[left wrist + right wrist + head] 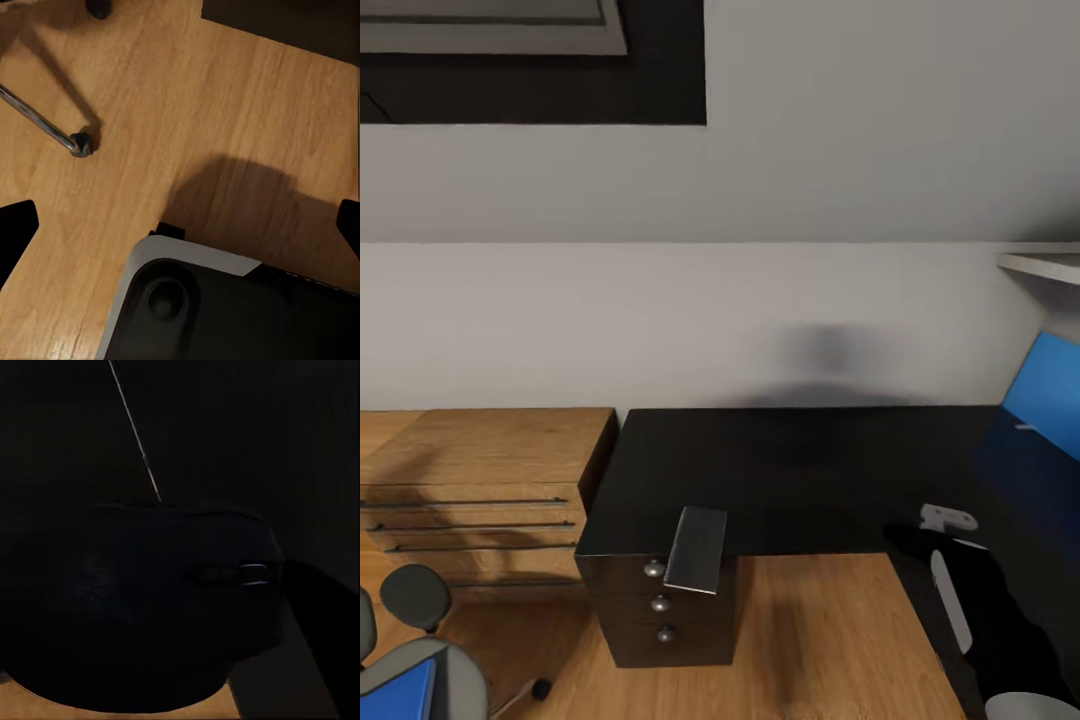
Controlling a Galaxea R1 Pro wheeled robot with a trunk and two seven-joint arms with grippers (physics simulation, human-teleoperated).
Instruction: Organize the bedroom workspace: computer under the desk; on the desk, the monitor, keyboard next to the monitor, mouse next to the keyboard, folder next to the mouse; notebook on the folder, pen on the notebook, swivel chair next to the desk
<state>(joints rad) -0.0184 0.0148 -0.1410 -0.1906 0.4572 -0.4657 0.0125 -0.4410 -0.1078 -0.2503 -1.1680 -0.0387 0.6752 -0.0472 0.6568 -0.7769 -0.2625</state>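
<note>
The glossy black desk [800, 470] stands against the wall, with its knobbed drawer unit [660, 605] at its left end. A flat grey slab, apparently the notebook [696, 548], lies tilted over the desk's front edge above the drawers. At the near left is the grey swivel chair [455, 680] with the blue folder [395, 695] on its seat. My right gripper [908, 540] hangs at the desk's inner corner, shut on the black mouse [150, 600]. My left gripper [180, 225] is open over the wooden floor. Computer and pen are out of view.
A light wooden dresser [480, 480] stands left of the desk. The monitor with its blue screen stands at the far right under a shelf [1045, 265]. A chrome chair leg with its castor [79, 142] lies on the floor near my own base [210, 307].
</note>
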